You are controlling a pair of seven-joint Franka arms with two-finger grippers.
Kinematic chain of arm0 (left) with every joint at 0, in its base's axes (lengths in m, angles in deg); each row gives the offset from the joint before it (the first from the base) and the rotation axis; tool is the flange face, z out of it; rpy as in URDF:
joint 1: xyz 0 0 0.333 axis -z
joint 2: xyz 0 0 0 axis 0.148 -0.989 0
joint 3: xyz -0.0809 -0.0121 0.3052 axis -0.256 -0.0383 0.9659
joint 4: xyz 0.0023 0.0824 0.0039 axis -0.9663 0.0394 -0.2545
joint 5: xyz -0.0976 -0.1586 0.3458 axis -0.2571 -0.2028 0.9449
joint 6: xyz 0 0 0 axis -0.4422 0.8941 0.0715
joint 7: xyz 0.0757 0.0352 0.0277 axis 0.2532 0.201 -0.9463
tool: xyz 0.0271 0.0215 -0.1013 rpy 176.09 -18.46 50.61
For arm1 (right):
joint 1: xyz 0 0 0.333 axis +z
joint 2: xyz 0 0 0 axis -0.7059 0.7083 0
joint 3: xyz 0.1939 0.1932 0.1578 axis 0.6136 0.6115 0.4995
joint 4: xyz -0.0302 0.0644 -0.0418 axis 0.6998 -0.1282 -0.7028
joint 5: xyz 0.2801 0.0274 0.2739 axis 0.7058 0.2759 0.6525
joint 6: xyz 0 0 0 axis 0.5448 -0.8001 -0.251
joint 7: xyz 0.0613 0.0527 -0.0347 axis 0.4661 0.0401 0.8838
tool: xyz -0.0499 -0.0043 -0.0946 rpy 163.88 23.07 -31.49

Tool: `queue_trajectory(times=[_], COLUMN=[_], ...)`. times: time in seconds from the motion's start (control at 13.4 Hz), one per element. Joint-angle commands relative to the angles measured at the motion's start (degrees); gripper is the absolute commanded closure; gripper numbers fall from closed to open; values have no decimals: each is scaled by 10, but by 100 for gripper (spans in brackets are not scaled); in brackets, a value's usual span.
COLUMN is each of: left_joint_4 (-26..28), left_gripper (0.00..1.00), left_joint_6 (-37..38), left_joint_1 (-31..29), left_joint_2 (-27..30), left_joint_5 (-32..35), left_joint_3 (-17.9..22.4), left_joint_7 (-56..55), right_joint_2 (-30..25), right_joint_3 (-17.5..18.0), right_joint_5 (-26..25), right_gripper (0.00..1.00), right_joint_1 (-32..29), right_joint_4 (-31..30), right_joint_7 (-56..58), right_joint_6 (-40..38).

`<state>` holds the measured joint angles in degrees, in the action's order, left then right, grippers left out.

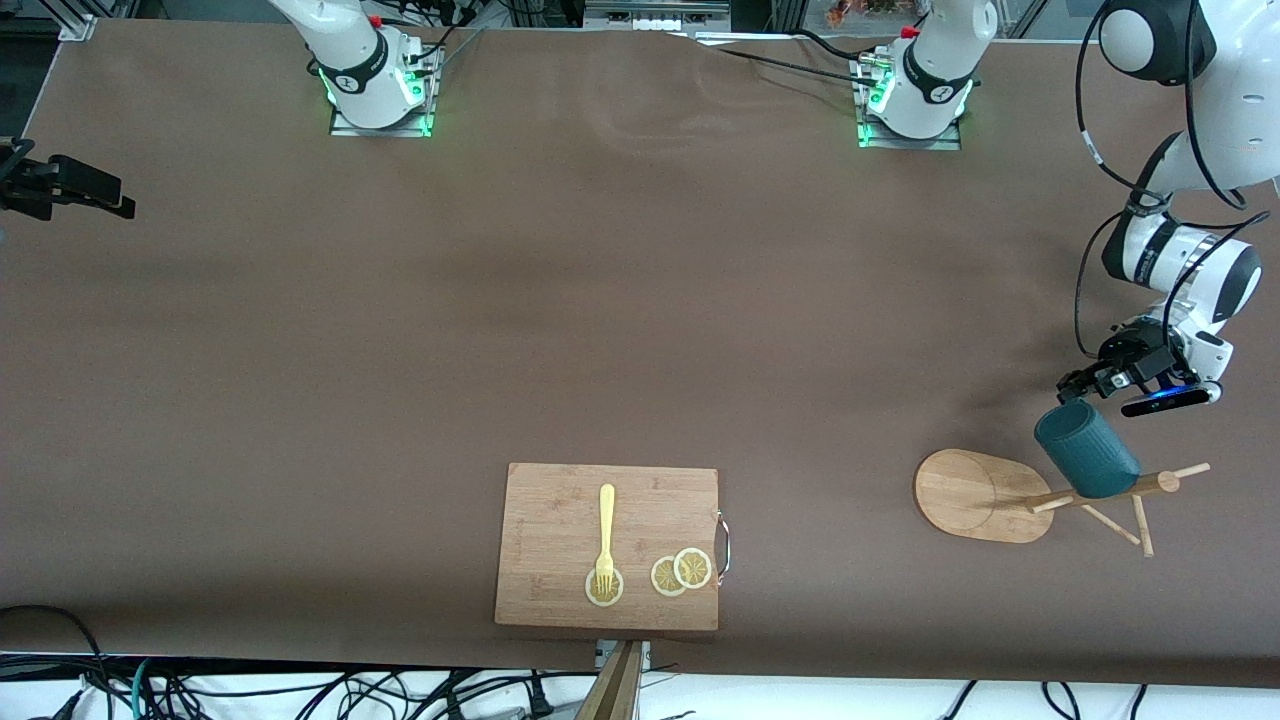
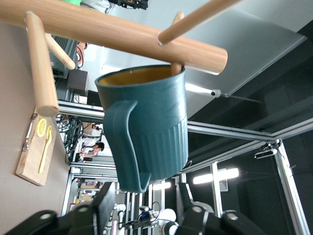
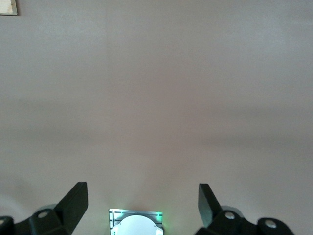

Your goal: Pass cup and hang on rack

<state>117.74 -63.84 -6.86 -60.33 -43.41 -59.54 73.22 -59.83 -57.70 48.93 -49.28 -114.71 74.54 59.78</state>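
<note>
Our left gripper [image 1: 1085,385] hangs just above the cup [image 1: 1087,455], over the left arm's end of the table, and its fingers [image 2: 105,203] stand apart on either side of the cup's bottom without pressing it, so we judge that it has let go. In the left wrist view the cup's mouth is hooked over a thin peg [image 2: 177,46] of the rack [image 1: 985,495], with the handle [image 2: 120,142] turned to the side, and the cup seems to carry its own weight there. The rack stands beside the cutting board [image 1: 608,545], toward the left arm's end; on that board lie a yellow fork [image 1: 605,535] and some lemon slices [image 1: 680,572]. Our right gripper [image 3: 142,200] waits over bare table [image 3: 156,98] near its own base, with its fingers spread wide and nothing between them. We think the hanging step is at its end. The next move calls for a straight retreat of the left gripper, away from the cup's bottom, without brushing the cup or the pegs, because a small push could slide the cup off.
</note>
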Motion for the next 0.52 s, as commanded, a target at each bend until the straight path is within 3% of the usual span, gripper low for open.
queue_trajectory(times=[0.0, 0.45], left_joint_4=[-9, -3], left_gripper=[0, 0], left_joint_6=[-2, -2], left_joint_1=[-5, -19], left_joint_2=[15, 91], left_joint_5=[53, 288], left_joint_3=[-3, 1], left_joint_7=[26, 28], right_joint_2=[3, 3], right_joint_3=[0, 0], right_joint_5=[9, 9], right_gripper=[0, 0], right_joint_1=[1, 1], right_joint_4=[14, 14], right_joint_7=[1, 1], right_joint_6=[-12, -13])
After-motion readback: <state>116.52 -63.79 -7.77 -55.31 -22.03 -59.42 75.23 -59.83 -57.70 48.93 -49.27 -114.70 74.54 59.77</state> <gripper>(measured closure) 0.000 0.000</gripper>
